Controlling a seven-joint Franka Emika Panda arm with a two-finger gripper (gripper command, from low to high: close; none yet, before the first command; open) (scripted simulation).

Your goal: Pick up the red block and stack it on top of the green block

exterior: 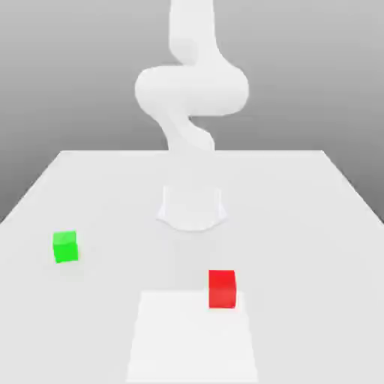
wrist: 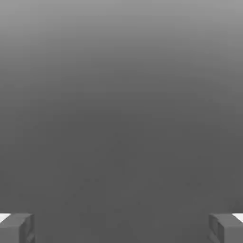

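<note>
Red block (exterior: 221,289) is sitting untouched on the worktop (exterior: 300,217), so I am planning to bring my spread pincer (wrist: 121,228) squarely over it, well apart from the green block (exterior: 65,247).

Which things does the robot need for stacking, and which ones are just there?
Needed for the job:
- red block
- green block
- pincer, fingers wide apart, holding nothing

Just there:
- table, which both blocks sit on
- white square patch on the table, with the red block at its edge
</note>
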